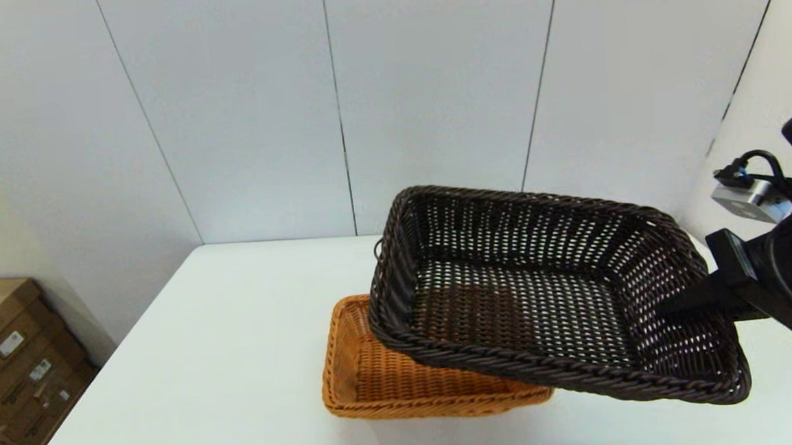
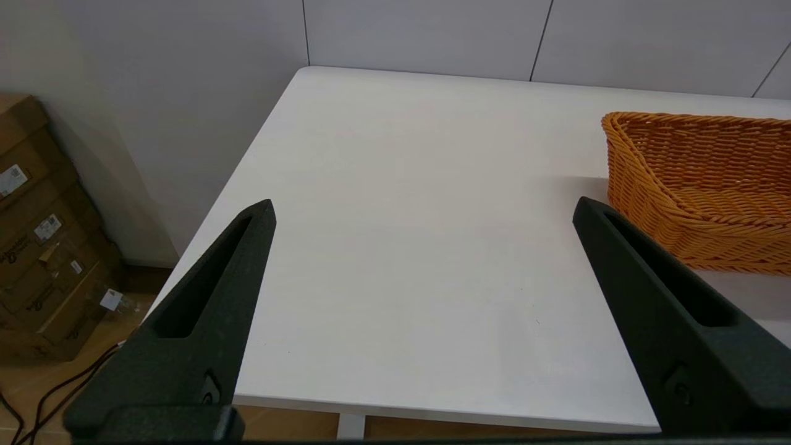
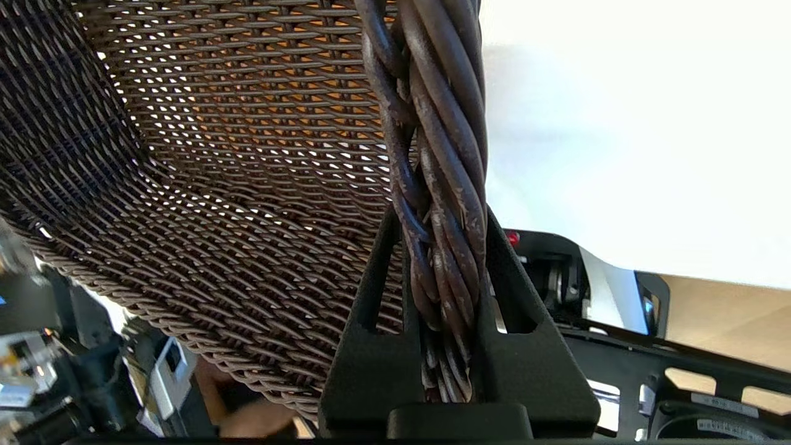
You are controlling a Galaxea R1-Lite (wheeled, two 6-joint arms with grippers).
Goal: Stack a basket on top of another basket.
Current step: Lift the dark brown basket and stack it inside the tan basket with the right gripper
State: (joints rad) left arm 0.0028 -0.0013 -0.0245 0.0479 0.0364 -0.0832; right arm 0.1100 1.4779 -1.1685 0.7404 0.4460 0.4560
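Clamping the dark basket's (image 1: 552,295) braided rim, the right pincer (image 1: 676,304) holds it tilted above the orange-tan basket (image 1: 392,381).

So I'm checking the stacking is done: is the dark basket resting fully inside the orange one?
No, the dark basket hangs tilted above the orange basket, held at its rim by the right claw.

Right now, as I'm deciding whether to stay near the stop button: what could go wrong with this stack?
The right gripper pinches only the dark basket by its braided rim, so the tilted basket might twist or slip. It hangs skewed and offset over the orange basket, so it may land crooked and not nest.
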